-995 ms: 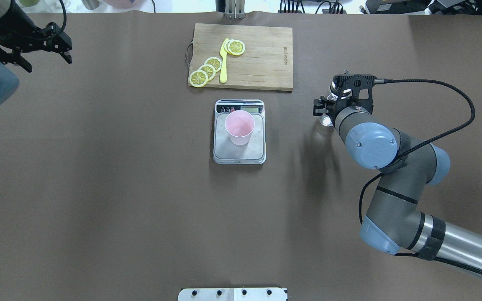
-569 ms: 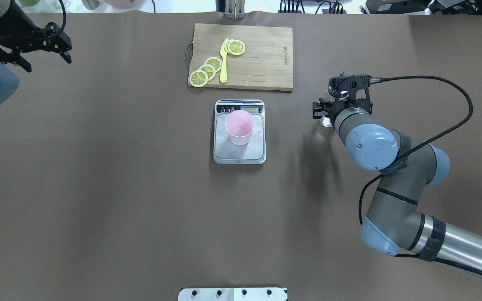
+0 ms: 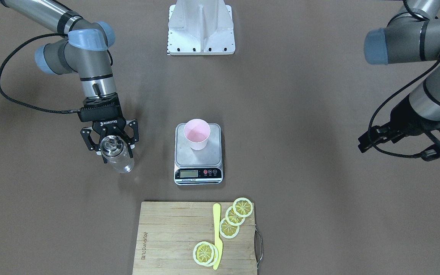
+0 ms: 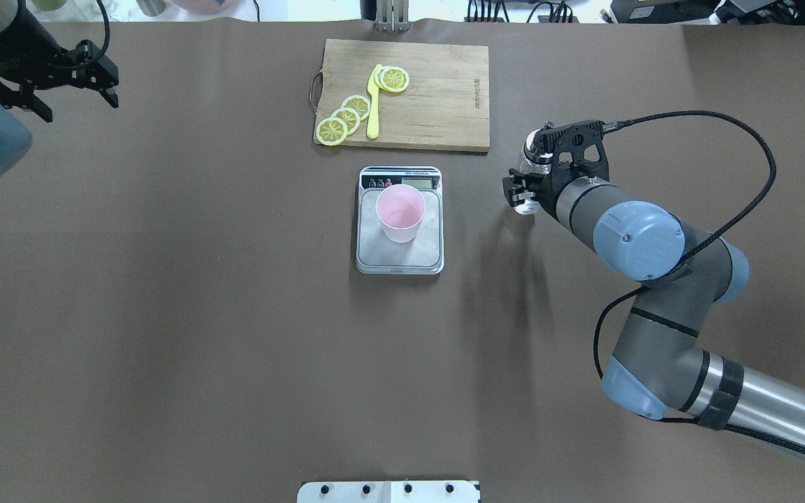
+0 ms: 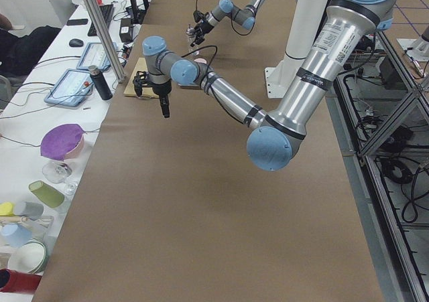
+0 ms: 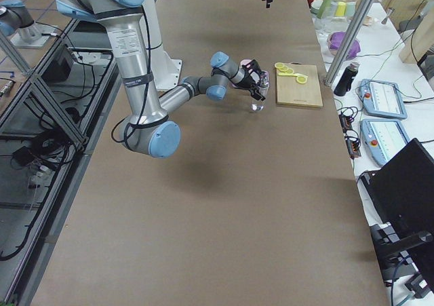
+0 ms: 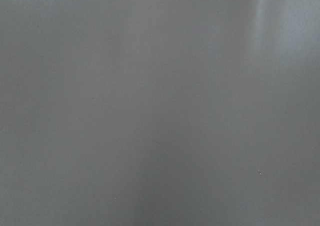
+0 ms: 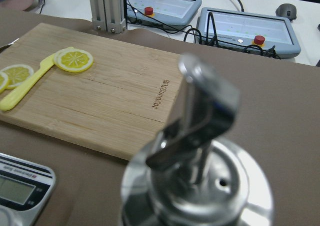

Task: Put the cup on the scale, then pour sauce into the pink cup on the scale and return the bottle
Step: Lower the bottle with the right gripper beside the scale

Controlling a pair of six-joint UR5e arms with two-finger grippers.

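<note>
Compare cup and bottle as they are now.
The cup is opaque pink; the bottle is clear glass. The cup is open-topped; the bottle carries a silver pourer cap. The cup stands free on the scale; the bottle is clamped in the right gripper, off to the scale's side and apart from it. Both look roughly upright.

Right gripper (image 3: 111, 147) pointing down, fingers (image 3: 131, 138) clamped, left gripper (image 4: 80, 105) open
</note>
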